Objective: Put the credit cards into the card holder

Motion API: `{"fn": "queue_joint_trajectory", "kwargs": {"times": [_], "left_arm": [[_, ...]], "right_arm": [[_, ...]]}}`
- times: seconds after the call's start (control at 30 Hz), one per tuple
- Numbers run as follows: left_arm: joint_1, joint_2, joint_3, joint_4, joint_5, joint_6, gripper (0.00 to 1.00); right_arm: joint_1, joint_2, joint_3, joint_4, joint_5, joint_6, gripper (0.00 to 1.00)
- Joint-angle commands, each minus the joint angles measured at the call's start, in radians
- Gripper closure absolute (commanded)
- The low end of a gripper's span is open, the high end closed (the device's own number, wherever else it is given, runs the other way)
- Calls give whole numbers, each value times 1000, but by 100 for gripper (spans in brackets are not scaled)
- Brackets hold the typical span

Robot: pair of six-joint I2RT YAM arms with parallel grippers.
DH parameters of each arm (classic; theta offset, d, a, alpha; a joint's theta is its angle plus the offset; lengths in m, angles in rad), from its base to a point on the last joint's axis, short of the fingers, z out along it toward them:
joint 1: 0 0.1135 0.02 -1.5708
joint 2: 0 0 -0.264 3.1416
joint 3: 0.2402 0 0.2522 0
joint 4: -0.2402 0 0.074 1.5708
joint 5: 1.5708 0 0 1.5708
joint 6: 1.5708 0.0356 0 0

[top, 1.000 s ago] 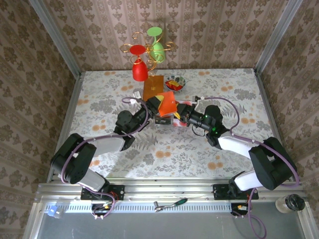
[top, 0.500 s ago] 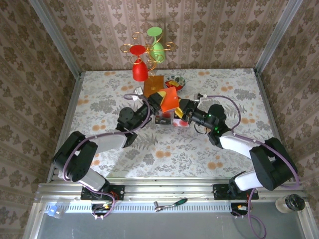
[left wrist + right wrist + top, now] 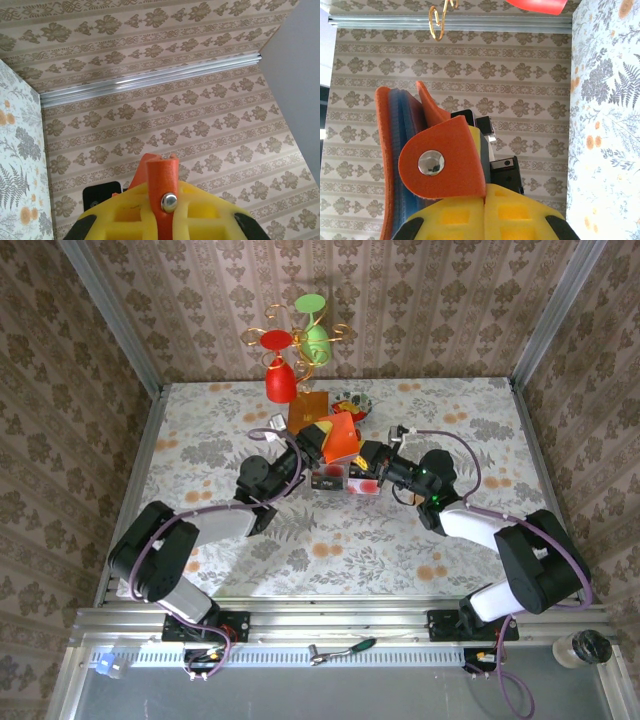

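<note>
- The card holder is hanging lifted above the table, near its back middle, between the two grippers; from above, the fingers are hiding parts of its left and right sides, and I cannot tell whether any card is sitting inside it.
- In the right wrist view it is showing edge-on, its long axis running up the picture; blue pockets are fanning between the orange covers, and the yellow pads are cutting off its bottom.
- The right gripper is clamping tight on the holder's rounded flap, which is bearing a snap stud.
- The left gripper is pinching shut on a narrow orange tab, also studded.
- The clear tray is lying on the table just under the holder; it is holding the credit cards, one black and something red, too small to read.
- Behind, a bowl is holding colourful bits that are hard to make out.
</note>
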Motion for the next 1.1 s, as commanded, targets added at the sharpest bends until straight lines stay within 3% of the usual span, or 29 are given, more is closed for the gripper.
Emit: {"fn": "queue_joint_trajectory", "kwargs": {"times": [0.0,0.07,0.13,0.23,0.3,0.5,0.77,0.93,1.07], "left_arm": [[-15,26,18,15,40,12,100],[-6,29,11,13,50,28,97],[1,27,-13,10,50,45,72],[15,26,-64,11,48,65,51],[23,27,-97,11,49,82,44],[46,42,-185,11,61,130,35],[103,28,-237,-38,109,178,34],[93,-60,-142,-386,161,340,32],[67,-149,2,-797,136,548,30]], "right_arm": [[6,-46,19,6,-49,-27,100],[5,-60,11,-42,-49,-61,100],[5,-107,3,-108,-47,-104,100],[5,-157,-13,-215,-40,-181,100],[4,-185,-28,-279,-30,-228,100],[4,-194,-104,-299,-27,-280,100],[5,-200,-200,-280,-24,-318,100],[7,-197,-231,-281,-24,-334,100],[7,-193,-243,-276,-23,-338,100]]}}
